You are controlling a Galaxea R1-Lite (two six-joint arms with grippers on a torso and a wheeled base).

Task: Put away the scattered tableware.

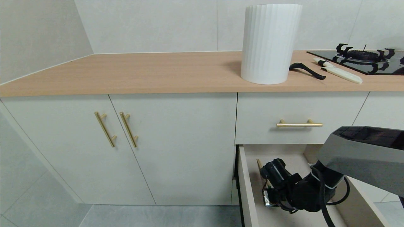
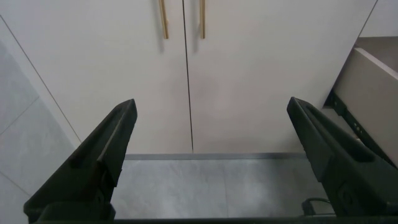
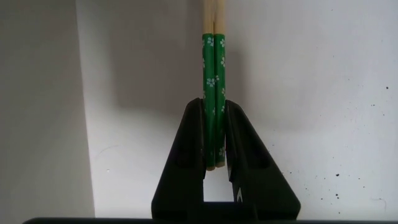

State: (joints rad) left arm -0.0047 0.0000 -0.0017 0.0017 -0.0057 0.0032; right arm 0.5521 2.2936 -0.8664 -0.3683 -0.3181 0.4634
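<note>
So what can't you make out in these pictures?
Head view: the right arm covers much of the open drawer, so what else lies inside is hidden.
Head view: the white container hides one end of the black utensil.
Head view: the stove is cut off by the picture's edge.
Right wrist view: the chopsticks in the right claw run off the frame, so their tips are unseen.

A pair of chopsticks (image 3: 214, 62), pale wood with a green band dotted with small white flowers, is clamped side by side between the fingers of the right gripper (image 3: 214, 115), inside the open drawer (image 1: 249, 189). A white knife (image 1: 341, 72) and a black curved utensil (image 1: 307, 70) are laid near each other on the countertop (image 1: 157, 72), the knife at the edge of the hob (image 1: 363, 63).
</note>
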